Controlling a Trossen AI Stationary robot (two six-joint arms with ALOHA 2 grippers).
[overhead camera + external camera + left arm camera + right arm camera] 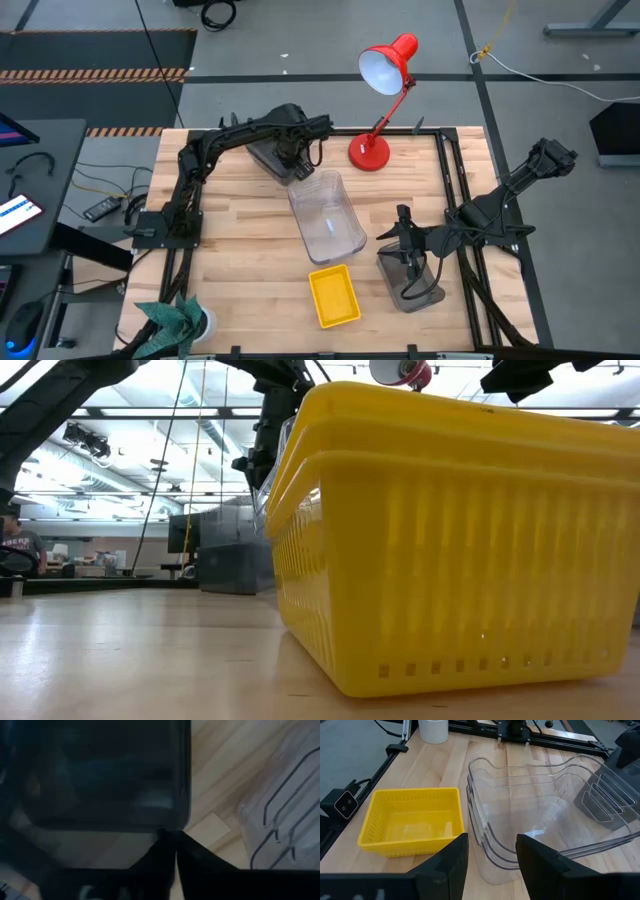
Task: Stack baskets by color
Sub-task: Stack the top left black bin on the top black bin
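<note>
A pale butcher-block desk (pixel 250 250) is sitting in a dark metal frame on a grey floor. A red desk lamp (pixel 385 90) is standing at the far edge, and a white plant pot is resting on the near edge. From desk height, a bright room with ceiling lights is stretching out beyond, and a person (pixel 15 545) is showing far off at one side.

The yellow baskets (pixel 333 295) are sitting nested near the front middle of the desk — ribbed walls, rounded corners, a row of small holes near the base. The clear baskets (pixel 327 215) are lying nested in the middle, glossy and see-through, just behind the yellow ones.

One dark smoky basket (pixel 272 157) is sitting at the far side, left of the lamp. The left tool (pixel 172 837) is hanging over its rim with its fingers pressed together; whether it is pinching the rim is hard to tell.

Another dark basket (pixel 410 280) is sitting at the front right. The right tool (pixel 491 851) is hovering above it, fingers partly open, holding nothing.
</note>
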